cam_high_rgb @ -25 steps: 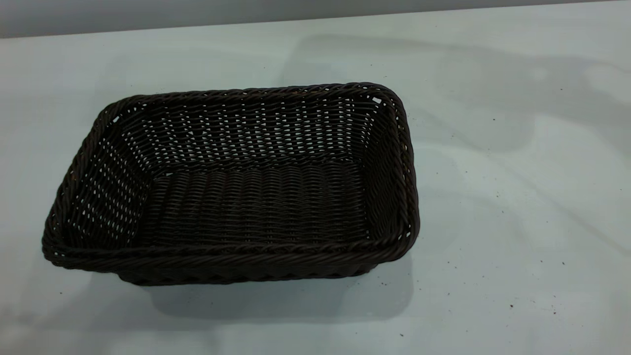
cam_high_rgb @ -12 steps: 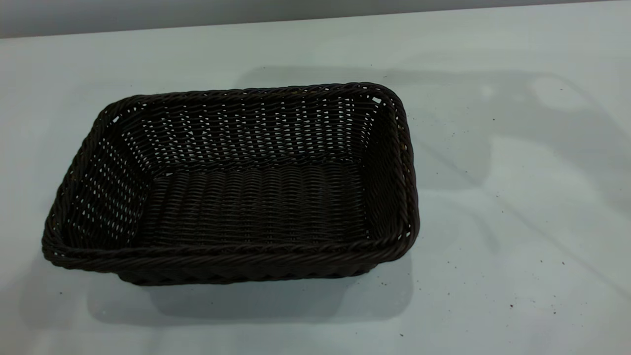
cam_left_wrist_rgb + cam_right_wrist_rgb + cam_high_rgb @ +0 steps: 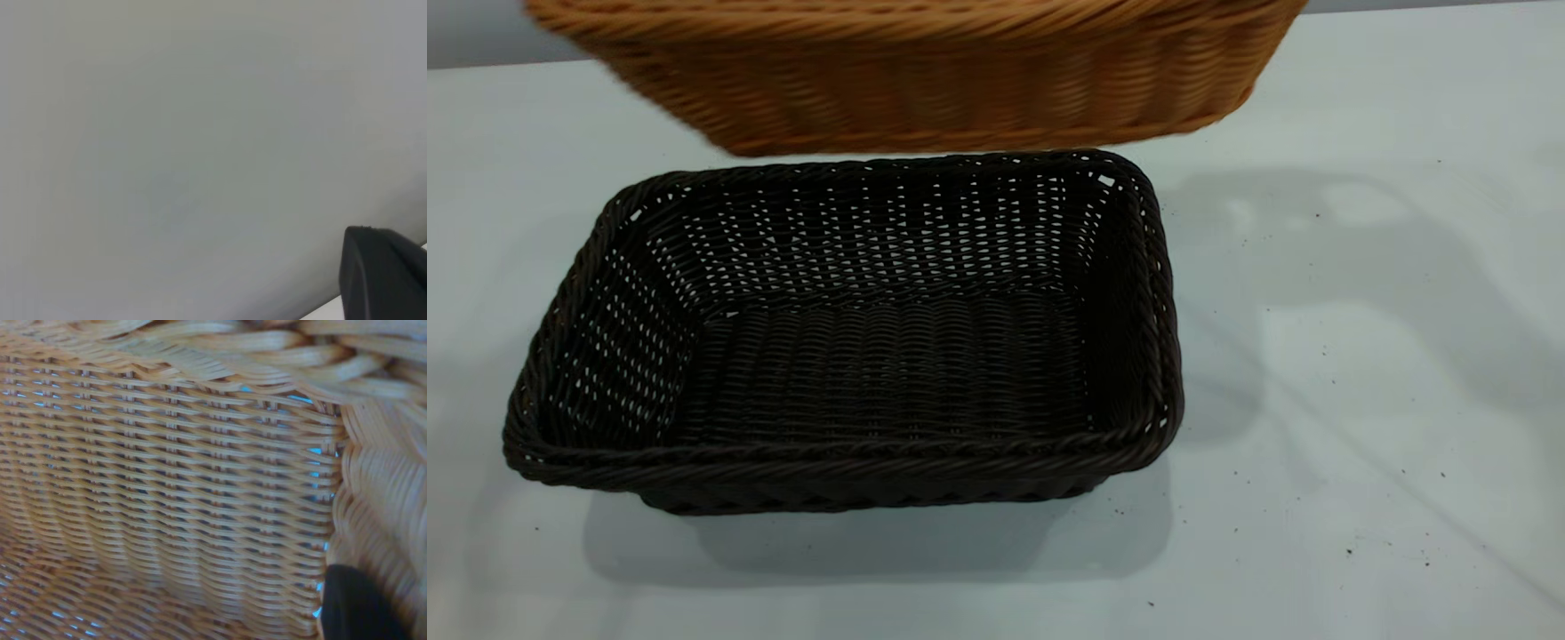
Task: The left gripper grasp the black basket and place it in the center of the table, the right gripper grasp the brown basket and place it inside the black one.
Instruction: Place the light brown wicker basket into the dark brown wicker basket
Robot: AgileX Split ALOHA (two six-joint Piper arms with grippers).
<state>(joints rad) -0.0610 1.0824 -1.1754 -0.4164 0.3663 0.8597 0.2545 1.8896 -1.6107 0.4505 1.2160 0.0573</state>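
Observation:
The black basket (image 3: 827, 458) stands empty and upright on the white table (image 3: 1360, 400), left of the middle of the exterior view. The brown basket (image 3: 925, 80) hangs in the air above the black basket's far rim, cut off by the picture's upper edge. The right wrist view is filled by the brown basket's inner wall (image 3: 173, 487). One black finger (image 3: 357, 603) of my right gripper lies against that wall well below the braided rim. Of my left gripper only one black finger (image 3: 380, 273) shows, over a plain grey surface with nothing near it. Neither arm shows in the exterior view.
Bare white tabletop with small dark specks (image 3: 1352, 551) lies to the right of and in front of the black basket. A grey wall (image 3: 471, 31) runs behind the table's far edge.
The brown basket has come into the exterior view from above, where only shadows moved before. The black basket has not moved.

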